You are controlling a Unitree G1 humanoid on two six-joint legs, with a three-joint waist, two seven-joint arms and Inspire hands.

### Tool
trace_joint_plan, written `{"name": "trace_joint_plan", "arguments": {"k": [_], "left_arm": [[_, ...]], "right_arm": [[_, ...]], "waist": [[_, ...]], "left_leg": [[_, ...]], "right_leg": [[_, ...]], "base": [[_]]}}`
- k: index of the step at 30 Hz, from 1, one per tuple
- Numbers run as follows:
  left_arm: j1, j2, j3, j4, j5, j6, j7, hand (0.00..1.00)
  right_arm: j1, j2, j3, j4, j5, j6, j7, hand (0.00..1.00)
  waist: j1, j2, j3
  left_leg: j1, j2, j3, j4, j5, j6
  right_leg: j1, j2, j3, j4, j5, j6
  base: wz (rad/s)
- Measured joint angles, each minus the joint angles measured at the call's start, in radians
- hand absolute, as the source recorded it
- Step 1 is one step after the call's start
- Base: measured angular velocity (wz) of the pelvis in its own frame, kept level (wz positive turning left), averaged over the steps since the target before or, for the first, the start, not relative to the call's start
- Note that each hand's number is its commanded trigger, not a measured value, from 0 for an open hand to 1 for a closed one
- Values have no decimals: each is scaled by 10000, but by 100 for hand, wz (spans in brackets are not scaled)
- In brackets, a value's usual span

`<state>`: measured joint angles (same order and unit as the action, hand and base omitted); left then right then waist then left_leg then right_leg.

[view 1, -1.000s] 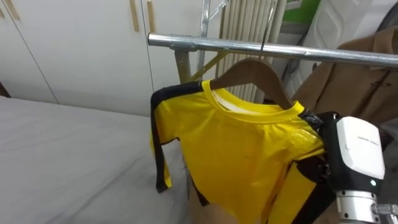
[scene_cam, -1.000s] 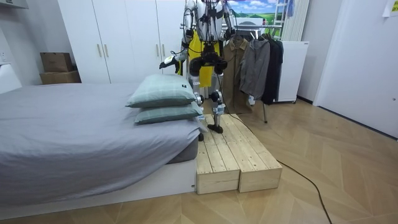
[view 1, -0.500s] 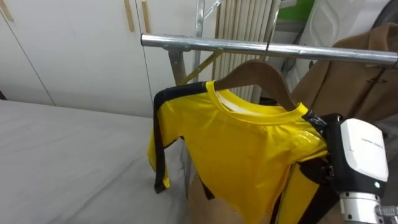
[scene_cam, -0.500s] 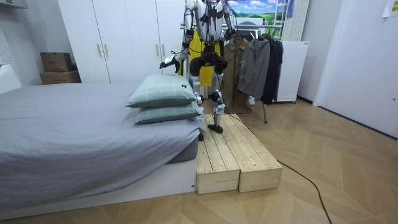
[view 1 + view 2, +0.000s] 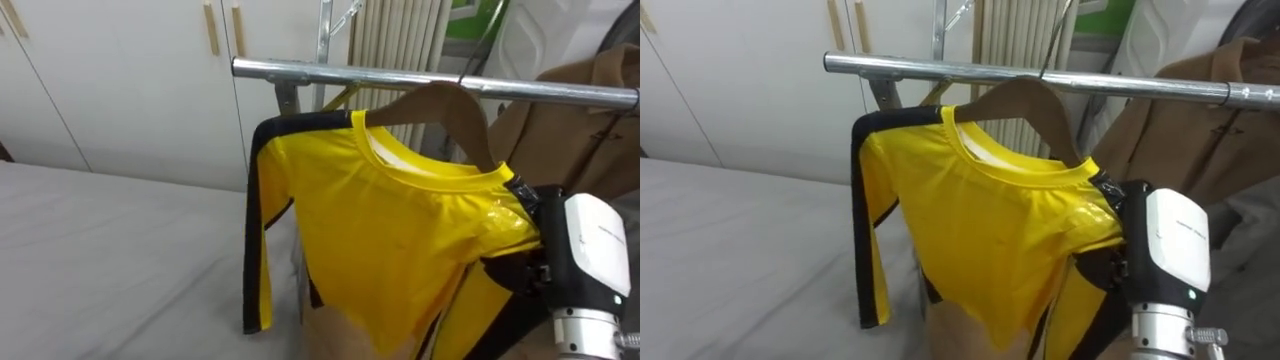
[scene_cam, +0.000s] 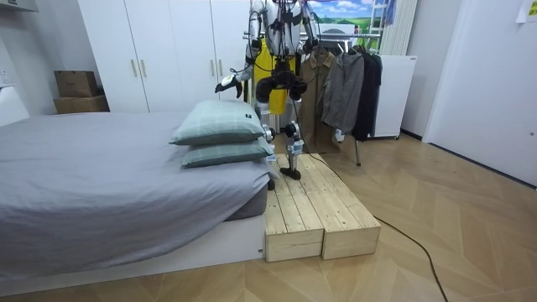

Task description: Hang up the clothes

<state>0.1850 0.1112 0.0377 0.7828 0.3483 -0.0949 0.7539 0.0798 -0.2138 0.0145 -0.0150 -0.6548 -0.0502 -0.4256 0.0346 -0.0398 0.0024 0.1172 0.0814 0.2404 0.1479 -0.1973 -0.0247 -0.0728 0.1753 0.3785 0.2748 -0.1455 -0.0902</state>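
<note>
A yellow shirt (image 5: 400, 240) with black trim sits on a wooden hanger (image 5: 450, 105). The hanger's top is level with the metal rail (image 5: 330, 72), and its thin hook runs up past the rail. My right hand (image 5: 590, 250) comes in from the lower right, its white back toward me. Its dark fingers are closed on the shirt's right shoulder, where the cloth puckers. The shirt's left sleeve hangs straight down. In the room view I stand on a wooden platform at the rack, with my left hand (image 6: 223, 84) stretched out over the bed.
A brown coat (image 5: 580, 120) hangs on the rail to the right of the shirt. White wardrobe doors (image 5: 120, 70) stand behind, and the grey bed (image 5: 100, 250) lies lower left. Two pillows (image 6: 220, 126) and the wooden platform (image 6: 323, 210) flank my feet. More clothes (image 6: 346, 88) hang further along.
The hanger and shirt have risen and shifted right, so the hanger's top now reaches the rail. The left sleeve hangs straighter. My right hand stayed at about the same height.
</note>
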Motion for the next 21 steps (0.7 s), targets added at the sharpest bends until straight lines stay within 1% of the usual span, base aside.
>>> {"name": "trace_joint_plan", "arguments": {"k": [5,8,10,12,13,14,15,17,21], "left_arm": [[114,72,8,-7,118,0,-27,0],[163,159,10,-105,149,0,-44,0],[173,181,11,-337,171,1,-55,0],[90,187,-11,-381,182,-19,-58,0],[93,192,-11,-381,185,-19,-58,0],[123,194,-10,-381,185,-17,-58,0],[145,193,-11,-381,184,-11,-58,0],[188,193,-13,-381,184,-11,-58,0],[204,195,-14,-381,195,-12,-58,0]], "right_arm": [[6,-3,-196,3,813,0,248,100],[8,-7,-339,19,1189,0,346,100],[6,-77,-374,123,1604,0,454,100],[1,-247,-368,392,2499,8,796,100],[1,-258,-369,450,2691,24,888,100],[1,-256,-367,547,3028,80,1051,100],[0,-253,-368,681,3231,87,1185,100],[0,-253,-368,823,3443,98,1343,100],[-48,-274,-369,1160,3805,170,1586,100]], "waist": [[0,-16,1],[-4,-74,9],[5,-121,23],[32,-180,17],[42,-187,22],[43,-189,23],[44,-215,37],[51,-235,50],[50,-243,50]], "left_leg": [[2,3,5,-1,0,-1],[2,8,-15,-1,0,-1],[-3,15,-62,-1,-2,-3],[-1,33,-63,-1,-21,-36],[-2,47,-59,-1,-33,-57],[-1,89,-53,-1,-81,-135],[-2,98,-53,-1,-88,-147],[-4,100,-53,-1,-88,-147],[-10,101,-56,0,-88,-148]], "right_leg": [[14,2,-75,-18,-1,-3],[18,-10,-100,-14,2,-7],[32,-22,-193,-20,1,-9],[37,-24,-238,-18,1,-10],[40,-25,-246,-18,1,-11],[39,-6,-252,-24,8,-22],[39,-3,-272,-25,11,-26],[38,-2,-282,-26,12,-28],[30,-3,-317,-28,11,-28]], "base": [[3],[2],[10],[7],[0],[0],[0],[0],[0]]}}
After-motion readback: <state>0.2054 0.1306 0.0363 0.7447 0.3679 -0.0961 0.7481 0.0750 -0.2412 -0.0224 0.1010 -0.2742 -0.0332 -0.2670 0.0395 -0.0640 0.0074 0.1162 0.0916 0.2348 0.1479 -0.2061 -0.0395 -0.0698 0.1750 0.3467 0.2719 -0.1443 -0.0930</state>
